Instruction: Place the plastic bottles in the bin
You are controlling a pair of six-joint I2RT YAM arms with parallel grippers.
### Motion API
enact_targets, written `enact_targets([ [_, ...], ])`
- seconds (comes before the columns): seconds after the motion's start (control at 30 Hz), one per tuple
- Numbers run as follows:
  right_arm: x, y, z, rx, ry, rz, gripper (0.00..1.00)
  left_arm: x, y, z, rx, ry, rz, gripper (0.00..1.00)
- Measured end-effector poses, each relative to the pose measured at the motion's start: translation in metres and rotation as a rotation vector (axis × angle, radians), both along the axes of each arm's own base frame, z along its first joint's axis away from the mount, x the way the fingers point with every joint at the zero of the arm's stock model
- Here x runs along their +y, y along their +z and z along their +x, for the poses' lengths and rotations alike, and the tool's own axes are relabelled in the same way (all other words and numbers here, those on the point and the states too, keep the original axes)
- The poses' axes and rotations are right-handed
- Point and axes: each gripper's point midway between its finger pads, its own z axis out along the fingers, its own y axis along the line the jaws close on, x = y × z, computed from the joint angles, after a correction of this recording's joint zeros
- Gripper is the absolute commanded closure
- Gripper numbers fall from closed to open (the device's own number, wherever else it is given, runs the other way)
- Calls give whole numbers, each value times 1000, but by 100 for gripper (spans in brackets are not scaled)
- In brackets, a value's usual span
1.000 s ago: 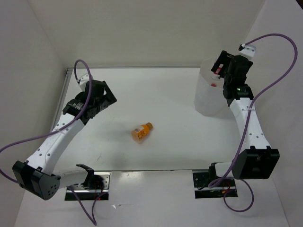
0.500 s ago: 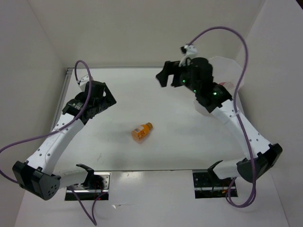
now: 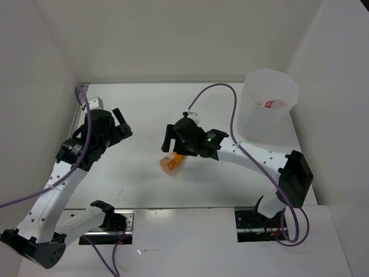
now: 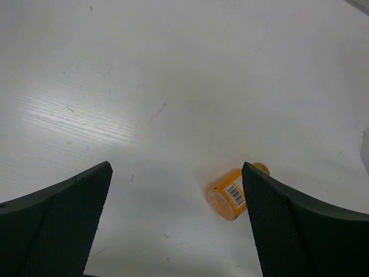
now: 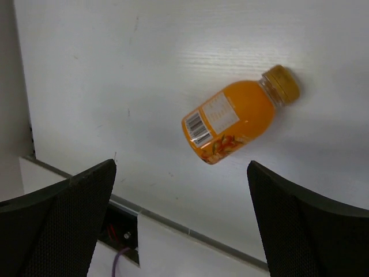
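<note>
Well, standing by the rig, the eye goes first to the tall translucent white faceted plastic bin, upright at the far right corner of the white table. Down through its open mouth a clear bottle with a red label shows, lying against the inner wall (whatever else is in there is too faint to tell). Well apart from the bin, off to its left and nearer the arm bases, a stubby orange plastic bottle lies on its side on the bare tabletop, its cap end turned toward the bin's side of the table and its barcode label facing up. The right gripper reaches out from the bin's side and hangs over that bottle, partly covering it from above. Its jaws are spread wide and have hold of nothing; in its wrist view the bottle lies between the two dark fingers, touching neither. The left gripper is farther from the bin, beyond the orange bottle, raised off the table and tilted toward the bottle. Its jaws also stand wide apart and empty, with the bottle showing near its right-hand finger.
</note>
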Motion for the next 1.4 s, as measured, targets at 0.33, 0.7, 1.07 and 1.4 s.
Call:
enact_targets([
  [0.33, 22, -71, -12, 126, -243, -58, 0, -10, -26, -7, 66, -108, 28, 0],
  [0.7, 18, -123, 3, 136, -390, -187, 0, -10, -25, -13, 50, -119, 20, 0],
  [1.07, 17, -145, 18, 116, -456, -220, 0, -9, -21, -17, 31, -133, 26, 0],
  [1.4, -1, -143, 52, 86, -518, -209, 4, -10, -23, -18, 35, -144, 21, 0],
])
